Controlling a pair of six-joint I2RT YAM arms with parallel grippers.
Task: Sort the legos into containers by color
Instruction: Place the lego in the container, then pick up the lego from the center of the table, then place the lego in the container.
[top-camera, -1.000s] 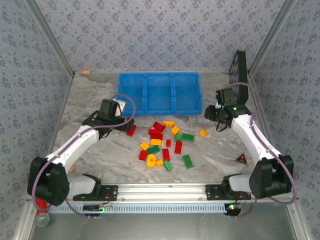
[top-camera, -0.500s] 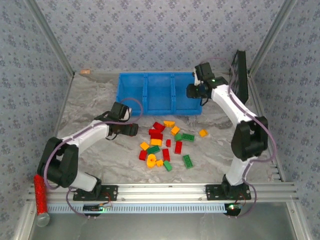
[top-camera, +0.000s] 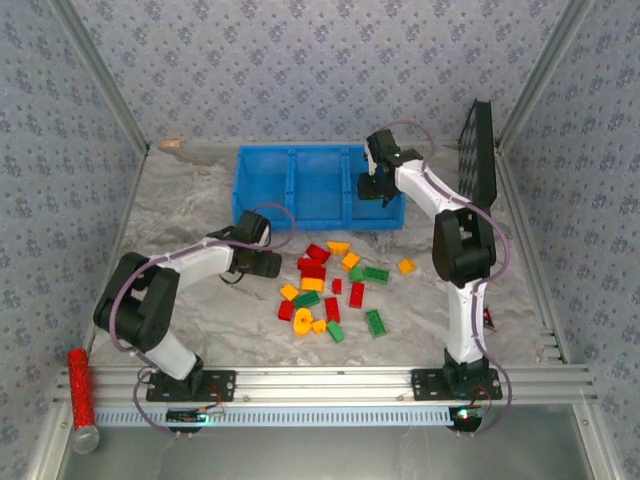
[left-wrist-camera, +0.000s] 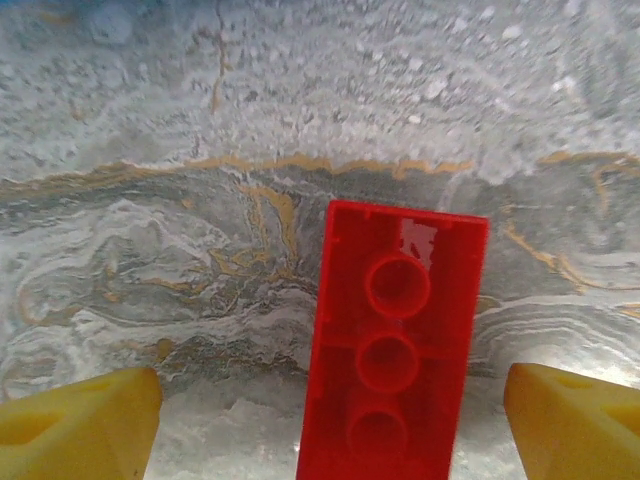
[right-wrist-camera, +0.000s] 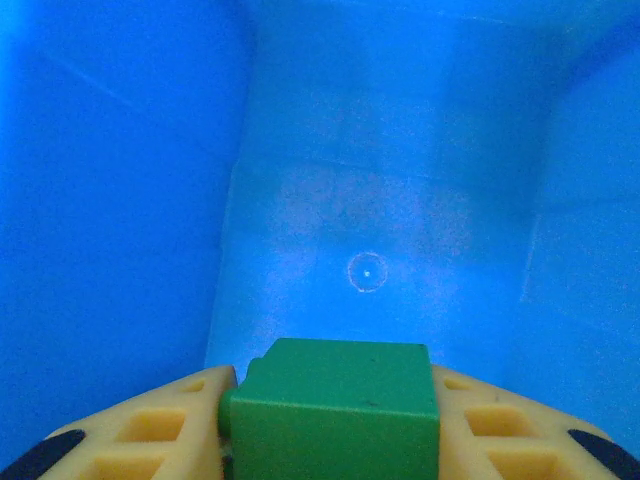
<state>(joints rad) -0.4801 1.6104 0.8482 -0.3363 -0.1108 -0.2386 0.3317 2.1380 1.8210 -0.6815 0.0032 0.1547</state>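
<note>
The containers (top-camera: 318, 152) are three joined blue bins at the back of the table. My right gripper (top-camera: 377, 188) hangs over the right-hand bin, and in the right wrist view it (right-wrist-camera: 333, 425) is shut on a green lego (right-wrist-camera: 340, 385) above the bin's bare blue floor (right-wrist-camera: 400, 230). My left gripper (top-camera: 268, 263) is low on the table, left of the pile of red, yellow and green legos (top-camera: 330, 285). In the left wrist view it (left-wrist-camera: 330, 418) stands open around a red lego (left-wrist-camera: 395, 340) lying underside up, both yellow fingers (left-wrist-camera: 80, 420) apart from it.
A black perforated panel (top-camera: 478, 150) leans at the back right, close to my right arm. A small tan block (top-camera: 172, 144) lies at the back left corner. A red rod (top-camera: 78, 385) lies off the table's near left. Patterned walls close three sides.
My right arm has swung from the table's right side to above the right-hand bin. My left gripper has moved right and towards me, down over the red lego.
</note>
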